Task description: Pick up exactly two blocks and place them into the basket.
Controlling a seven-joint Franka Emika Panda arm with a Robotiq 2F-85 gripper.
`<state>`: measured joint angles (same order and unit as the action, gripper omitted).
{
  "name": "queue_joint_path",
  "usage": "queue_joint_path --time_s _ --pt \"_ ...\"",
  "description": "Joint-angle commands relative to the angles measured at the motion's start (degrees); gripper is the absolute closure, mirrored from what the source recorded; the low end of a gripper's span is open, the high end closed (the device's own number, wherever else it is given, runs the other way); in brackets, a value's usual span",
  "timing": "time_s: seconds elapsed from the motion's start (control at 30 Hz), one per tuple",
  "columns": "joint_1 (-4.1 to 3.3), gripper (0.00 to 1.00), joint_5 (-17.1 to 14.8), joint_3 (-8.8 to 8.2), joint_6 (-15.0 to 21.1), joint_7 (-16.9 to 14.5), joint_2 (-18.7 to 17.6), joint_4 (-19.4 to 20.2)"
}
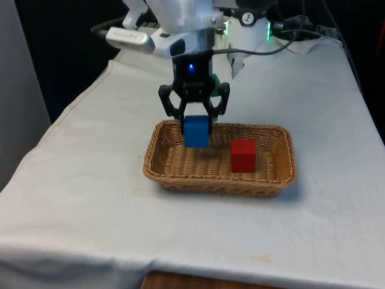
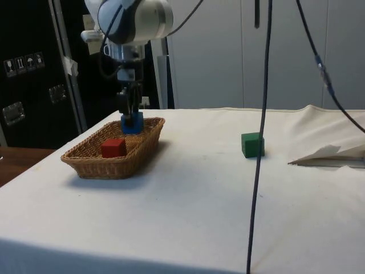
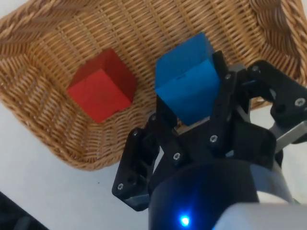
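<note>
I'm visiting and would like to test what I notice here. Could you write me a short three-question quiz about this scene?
1. True or false: the red block already lies inside the basket.
2. Which block does the gripper hold between its fingers? A) green B) blue C) red
3. Fill in: the green block sits on the ____, outside the basket.

Key:
1. True.
2. B, the blue block, held above the basket's floor at the end towards the front view's left.
3. Table's white cloth.
</note>
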<state>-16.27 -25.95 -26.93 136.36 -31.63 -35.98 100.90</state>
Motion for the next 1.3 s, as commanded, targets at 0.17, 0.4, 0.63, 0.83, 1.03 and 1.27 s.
queue_joint_path --time_s 0.17,0.4,0.63,0.83,1.03,1.27 --pt "0.46 0.99 -1.09 0.52 0.63 -1.78 -1.72 -0.69" --pt "0.0 0.99 -1.49 0.0 0.86 -2.86 -2.75 -0.69" --pt "0.97 0.99 -2.86 0.34 0.34 -4.93 -3.78 -1.66" --pt "1.03 0.5 -4.07 -0.06 -0.17 -6.19 -3.84 -1.89" --pt "1.09 0.0 -4.24 -0.17 -0.4 -6.42 -3.9 -1.95" --pt "0.8 0.0 -3.95 -0.52 -0.69 -5.9 -3.32 -1.78"
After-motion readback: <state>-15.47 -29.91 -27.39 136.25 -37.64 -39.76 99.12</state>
